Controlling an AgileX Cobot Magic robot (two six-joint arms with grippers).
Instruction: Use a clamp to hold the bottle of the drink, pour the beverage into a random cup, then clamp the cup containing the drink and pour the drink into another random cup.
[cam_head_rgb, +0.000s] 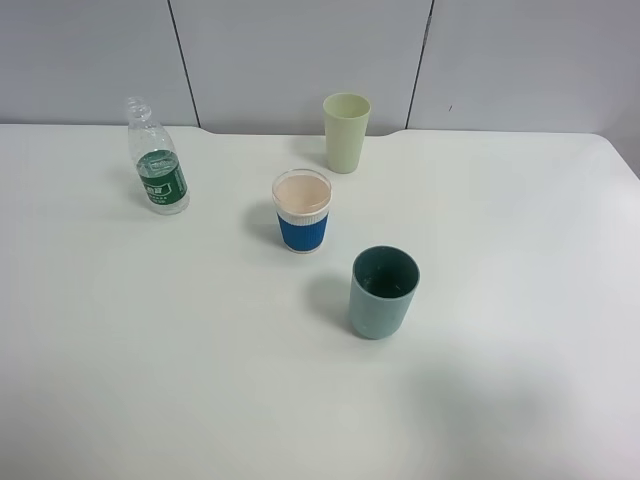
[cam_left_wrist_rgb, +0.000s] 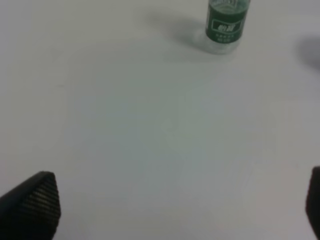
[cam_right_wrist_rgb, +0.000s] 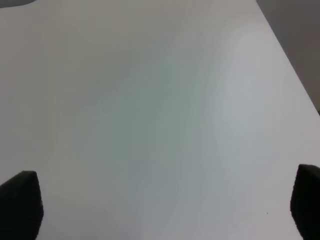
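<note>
A clear plastic bottle with a green label (cam_head_rgb: 158, 160) stands uncapped at the back left of the white table (cam_head_rgb: 150, 350); it also shows in the left wrist view (cam_left_wrist_rgb: 226, 24). A cup with a blue sleeve (cam_head_rgb: 302, 211) stands mid-table with pale drink in it. A pale green cup (cam_head_rgb: 346, 131) stands behind it. A dark teal cup (cam_head_rgb: 383, 292) stands in front, empty. Neither arm shows in the exterior high view. My left gripper (cam_left_wrist_rgb: 175, 202) is open, well short of the bottle. My right gripper (cam_right_wrist_rgb: 165, 202) is open over bare table.
The table's right edge (cam_right_wrist_rgb: 295, 75) shows in the right wrist view. A grey panelled wall (cam_head_rgb: 300, 60) runs behind the table.
</note>
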